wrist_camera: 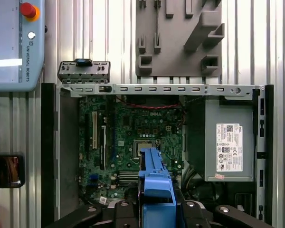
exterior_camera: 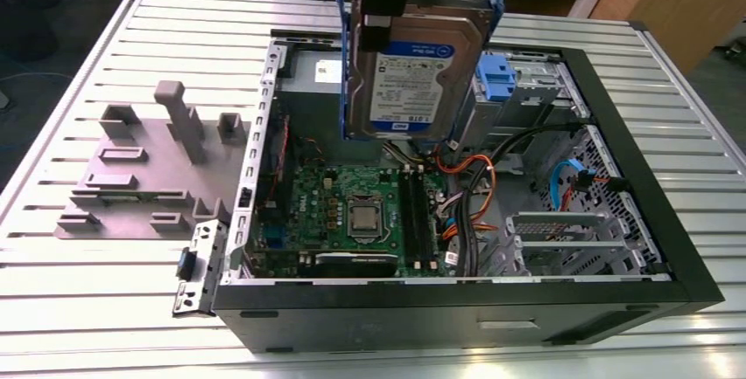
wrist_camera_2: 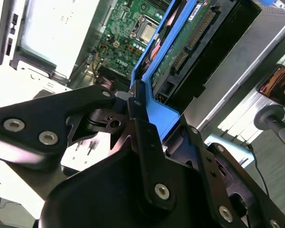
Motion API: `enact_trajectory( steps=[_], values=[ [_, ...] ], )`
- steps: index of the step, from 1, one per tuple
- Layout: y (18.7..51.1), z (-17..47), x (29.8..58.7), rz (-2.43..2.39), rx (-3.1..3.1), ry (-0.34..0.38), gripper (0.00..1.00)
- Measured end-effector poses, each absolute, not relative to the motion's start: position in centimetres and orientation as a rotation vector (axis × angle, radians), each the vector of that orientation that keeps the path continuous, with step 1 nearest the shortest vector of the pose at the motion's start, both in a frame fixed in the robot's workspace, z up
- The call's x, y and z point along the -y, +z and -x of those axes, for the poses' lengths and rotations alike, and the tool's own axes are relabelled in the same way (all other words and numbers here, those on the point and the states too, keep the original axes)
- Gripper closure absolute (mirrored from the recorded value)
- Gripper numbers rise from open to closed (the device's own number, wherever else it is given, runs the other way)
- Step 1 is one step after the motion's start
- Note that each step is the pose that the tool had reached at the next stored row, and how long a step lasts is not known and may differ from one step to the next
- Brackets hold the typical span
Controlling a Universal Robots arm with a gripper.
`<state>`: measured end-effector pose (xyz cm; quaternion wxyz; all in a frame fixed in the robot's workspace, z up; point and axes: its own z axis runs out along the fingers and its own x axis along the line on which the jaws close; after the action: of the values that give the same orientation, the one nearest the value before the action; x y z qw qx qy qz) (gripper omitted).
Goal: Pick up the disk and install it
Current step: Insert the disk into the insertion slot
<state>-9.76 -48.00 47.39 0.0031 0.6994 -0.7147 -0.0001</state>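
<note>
gripper point(exterior_camera: 385, 31): comes down from above and hangs over the open case point(exterior_camera: 652, 252)
jaws: closed on the disk, clamping the top edge of its blue bracket point(wrist_camera_2: 167, 116); in the second wrist view one of the fingers point(wrist_camera_2: 138, 97) is pressed against that blue edge
disk point(exterior_camera: 425, 73): hangs upright below the jaws with its white-and-blue label facing the exterior view, lifted over the case interior (not seated in any bay)
disk underside: in the second wrist view the green board face point(wrist_camera_2: 187, 45) runs away from the jaws toward the case
bracket end-on: in the first wrist view it is a blue block point(wrist_camera: 154, 183) sticking straight out from between the jaws
motherboard point(exterior_camera: 349, 209): lies below the jaws on the case floor; the CPU socket point(wrist_camera: 145, 148) is just past the bracket tip in the first wrist view
blue clip point(exterior_camera: 495, 78): in the drive cage just beside the held disk, to the exterior view's right of the jaws; whether they touch, cannot tell
cables point(exterior_camera: 473, 178): orange and black bundle below the disk, near the motherboard edge
power supply point(wrist_camera: 228, 140): grey box inside the case, off to one side of the jaws
fixture point(exterior_camera: 146, 169): grey block with upright pegs on the table point(exterior_camera: 93, 309), outside the case, well to the exterior view's left of the jaws
</note>
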Motion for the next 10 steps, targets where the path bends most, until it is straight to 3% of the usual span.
enact_trajectory(
  steps=[10],
  values=[
    [47.26, 9.03, 48.75, -2.193, 2.241, 0.0, 0.64]
  ],
)
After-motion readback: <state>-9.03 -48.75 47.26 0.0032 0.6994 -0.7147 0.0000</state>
